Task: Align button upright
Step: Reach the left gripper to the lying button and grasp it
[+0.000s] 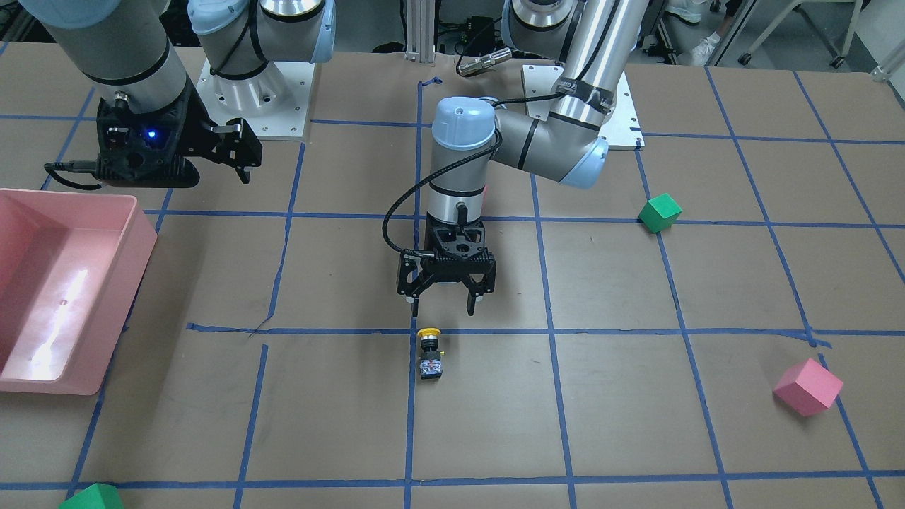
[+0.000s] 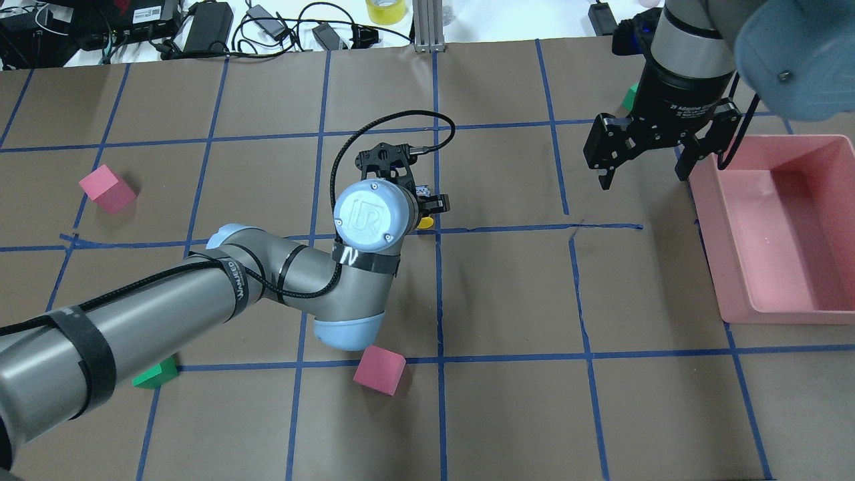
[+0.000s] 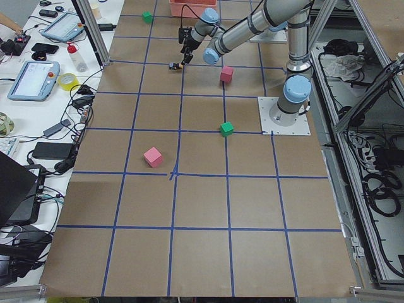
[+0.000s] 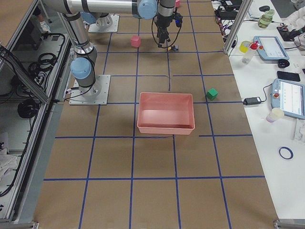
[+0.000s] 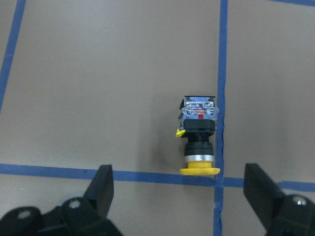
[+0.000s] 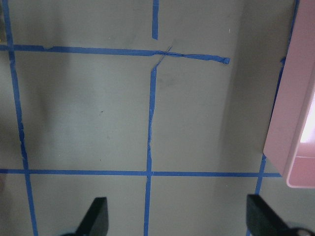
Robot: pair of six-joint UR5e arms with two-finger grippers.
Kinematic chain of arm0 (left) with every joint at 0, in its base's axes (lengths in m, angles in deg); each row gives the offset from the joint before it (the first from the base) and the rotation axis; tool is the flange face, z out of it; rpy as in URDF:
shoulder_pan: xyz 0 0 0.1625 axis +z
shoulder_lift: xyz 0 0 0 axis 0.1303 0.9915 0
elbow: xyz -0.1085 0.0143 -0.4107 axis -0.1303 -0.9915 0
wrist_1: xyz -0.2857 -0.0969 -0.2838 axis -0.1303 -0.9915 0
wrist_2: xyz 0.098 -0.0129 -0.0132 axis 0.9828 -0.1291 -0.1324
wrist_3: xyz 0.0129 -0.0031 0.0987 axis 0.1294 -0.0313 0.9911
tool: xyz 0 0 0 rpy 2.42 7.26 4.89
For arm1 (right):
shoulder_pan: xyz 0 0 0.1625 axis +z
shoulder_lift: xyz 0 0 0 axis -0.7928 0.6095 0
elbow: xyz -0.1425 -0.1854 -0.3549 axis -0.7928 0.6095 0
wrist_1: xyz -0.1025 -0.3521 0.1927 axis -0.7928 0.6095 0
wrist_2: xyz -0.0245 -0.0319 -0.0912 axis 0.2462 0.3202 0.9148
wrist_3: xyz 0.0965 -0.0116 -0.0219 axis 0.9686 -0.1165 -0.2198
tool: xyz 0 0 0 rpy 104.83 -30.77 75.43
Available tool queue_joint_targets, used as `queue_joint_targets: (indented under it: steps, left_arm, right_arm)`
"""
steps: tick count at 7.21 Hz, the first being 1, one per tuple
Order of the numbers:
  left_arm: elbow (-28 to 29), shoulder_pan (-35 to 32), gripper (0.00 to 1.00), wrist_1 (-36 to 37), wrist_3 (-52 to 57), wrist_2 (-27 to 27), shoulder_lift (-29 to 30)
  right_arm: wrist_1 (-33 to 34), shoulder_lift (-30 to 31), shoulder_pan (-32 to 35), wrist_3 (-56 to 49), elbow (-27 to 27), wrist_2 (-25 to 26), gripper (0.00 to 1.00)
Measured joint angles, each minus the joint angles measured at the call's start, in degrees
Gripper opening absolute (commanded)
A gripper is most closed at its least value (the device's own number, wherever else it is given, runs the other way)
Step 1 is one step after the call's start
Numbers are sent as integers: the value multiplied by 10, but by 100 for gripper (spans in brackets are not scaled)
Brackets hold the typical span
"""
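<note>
The button (image 1: 429, 352) lies on its side on the brown table (image 1: 608, 283), just below the middle of the front-facing view. Its long axis runs up and down that frame, along a vertical strip of blue tape (image 1: 411, 396) that it lies just beside. The yellow cap points toward the top of the frame, and the silvery base block toward the bottom. In the left wrist view the cap is at the lower end and rests on a horizontal tape line near a crossing, with the base above it. In the overhead view the left wrist covers most of the button, and only the cap's edge and a bit of the base show.

The left gripper (image 1: 442, 306) hangs just above the cap in the front-facing frame. Its fingers are spread wide and touch nothing. The wrist view shows one finger on each side of the cap, clear of it.

The right gripper (image 2: 642, 176) is at the upper right of the overhead frame, beside a pink bin (image 2: 709, 227). Its jaws are parted and it holds nothing.

Well apart from the button in the front-facing view are a green cube (image 1: 660, 212) at the right and a pink cube (image 1: 808, 387) at the lower right. A second green cube (image 1: 92, 498) sits at the bottom left edge. Another pink cube (image 2: 379, 369) lies near the left arm's elbow in the overhead view. Nothing lies between the spread fingers and the button.
</note>
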Motion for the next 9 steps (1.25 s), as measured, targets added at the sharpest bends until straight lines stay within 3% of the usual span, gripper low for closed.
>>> queue_joint_targets:
  steps: [1, 3, 6, 7, 9]
  left_arm:
    - [-5, -11, 89, 46, -6, 12, 24]
    - [-6, -25, 89, 101, -7, 37, 66]
    - [-2, -28, 90, 152, 9, 45, 104]
    - [-2, -28, 86, 157, 12, 46, 110]
    - [-1, -28, 41, 160, 24, 46, 115]
  right_arm:
    - [1, -1, 0, 0, 0, -2, 100]
    - [1, -2, 1, 0, -1, -5, 100]
    - [6, -2, 1, 0, -1, -6, 100]
    - [13, -2, 1, 0, -2, -6, 100]
    - [20, -2, 2, -7, -4, -6, 100]
